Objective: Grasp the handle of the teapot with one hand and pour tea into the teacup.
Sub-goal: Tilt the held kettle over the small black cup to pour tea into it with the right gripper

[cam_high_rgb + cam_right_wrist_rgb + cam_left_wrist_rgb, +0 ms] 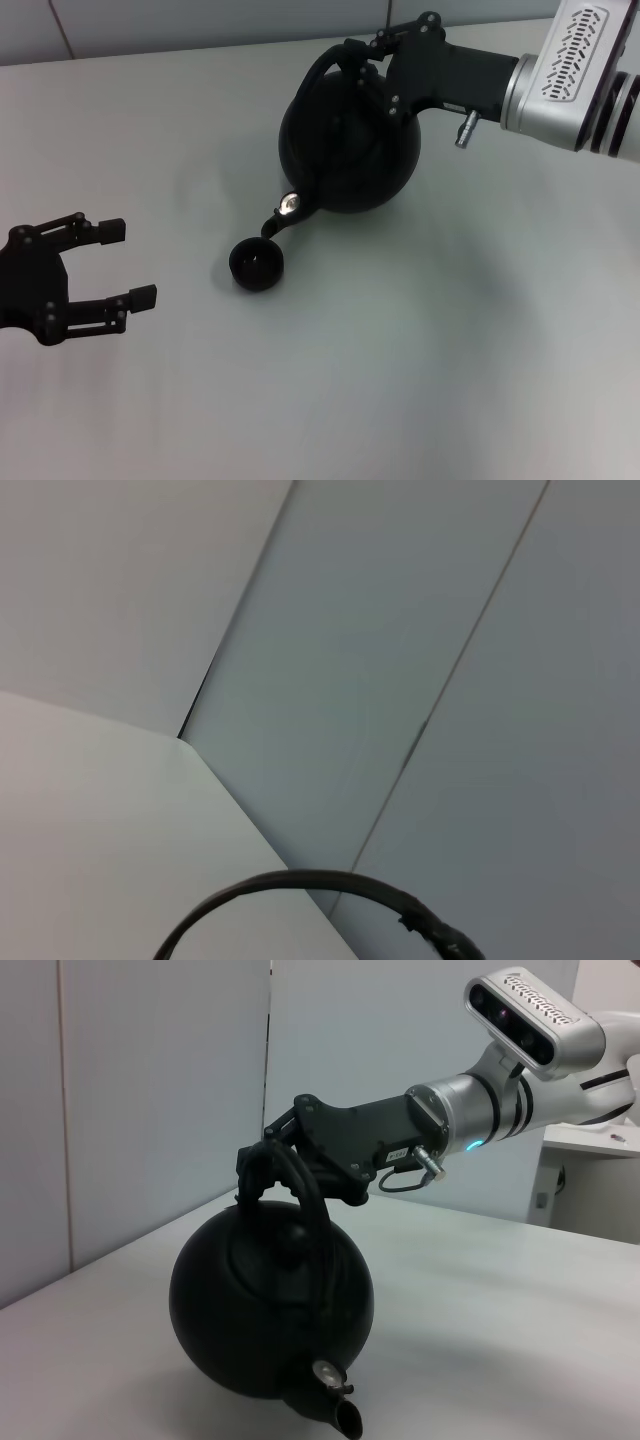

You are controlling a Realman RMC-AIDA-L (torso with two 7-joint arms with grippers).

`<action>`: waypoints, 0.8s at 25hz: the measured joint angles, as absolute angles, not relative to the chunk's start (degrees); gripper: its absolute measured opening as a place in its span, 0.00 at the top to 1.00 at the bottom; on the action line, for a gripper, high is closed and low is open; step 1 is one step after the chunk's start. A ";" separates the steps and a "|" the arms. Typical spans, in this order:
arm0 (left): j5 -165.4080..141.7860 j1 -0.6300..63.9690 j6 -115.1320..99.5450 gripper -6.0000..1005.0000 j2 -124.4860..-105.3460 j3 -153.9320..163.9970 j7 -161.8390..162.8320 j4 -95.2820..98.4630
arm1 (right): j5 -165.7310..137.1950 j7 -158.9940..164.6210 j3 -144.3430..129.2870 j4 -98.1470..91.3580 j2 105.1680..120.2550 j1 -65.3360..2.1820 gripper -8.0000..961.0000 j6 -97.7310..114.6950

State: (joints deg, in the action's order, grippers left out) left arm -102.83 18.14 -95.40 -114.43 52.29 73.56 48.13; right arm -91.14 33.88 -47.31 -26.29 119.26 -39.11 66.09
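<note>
**Teapot tipped over the cup**

The right claw (pixel 362 52) gripped the handle (pixel 318 72), holding the teapot (pixel 350 140) tilted so its spout (pixel 274 224) hung below the claw, just above the teacup (pixel 257 264) on the worktop (pixel 420 360). No tea was visible in the cup. The left claw (pixel 128 262) rested wide, well apart.

Right hand (pixel 368 58) clamped closed, raised; left hand (pixel 105 262) spread, idle, also raised.

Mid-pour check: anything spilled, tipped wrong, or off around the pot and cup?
Nothing stands out. The right gripper holds the handle, the teapot tilts spout-down over the upright teacup; no spill shows on the table.
</note>
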 joint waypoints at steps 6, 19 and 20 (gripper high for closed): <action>-102.83 18.28 -95.24 0.14 -114.55 52.30 73.56 47.98 | -91.14 33.84 -49.81 -27.87 119.26 -38.68 0.90 65.84; -102.83 18.81 -94.66 0.14 -114.78 52.29 73.56 47.90 | -91.14 33.83 -51.42 -29.64 119.26 -38.40 0.90 65.56; -102.83 18.81 -94.65 0.14 -114.78 52.29 73.56 47.90 | -91.14 33.83 -51.45 -29.77 119.26 -38.40 0.90 65.56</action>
